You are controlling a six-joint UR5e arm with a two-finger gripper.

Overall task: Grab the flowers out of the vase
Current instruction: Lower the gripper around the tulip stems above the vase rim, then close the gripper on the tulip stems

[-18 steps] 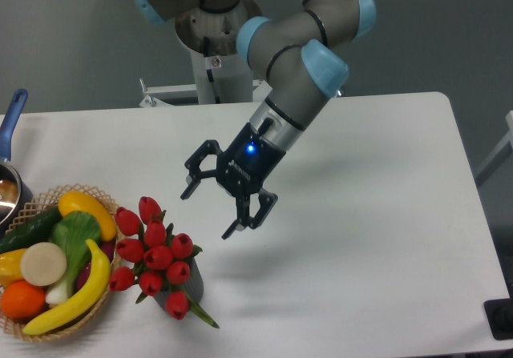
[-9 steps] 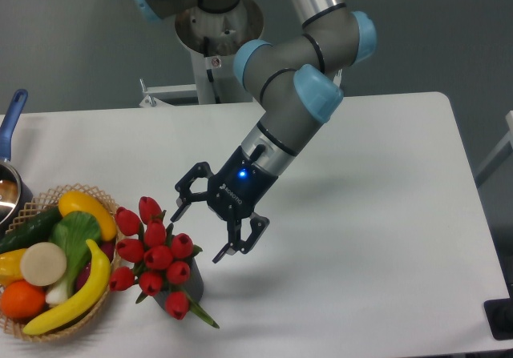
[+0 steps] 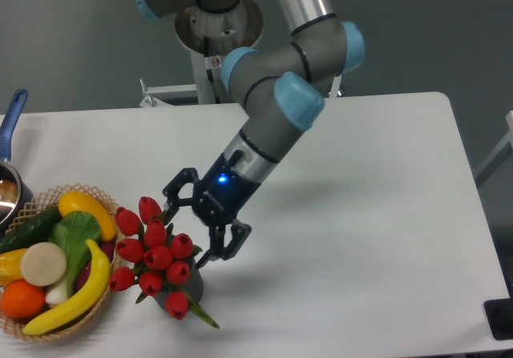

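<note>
While the pincer (image 3: 187, 235) hangs spread beside the flowers (image 3: 152, 255), bare table (image 3: 369, 214) stretches rightward.

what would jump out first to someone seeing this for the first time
The red flowers in the small dark vase near the table's front left catch the eye first, with the open gripper hanging just right of them, fingers spread. Beside them on the left sits a wicker basket heaped with colourful fruit and vegetables, including a big yellow banana.
</note>
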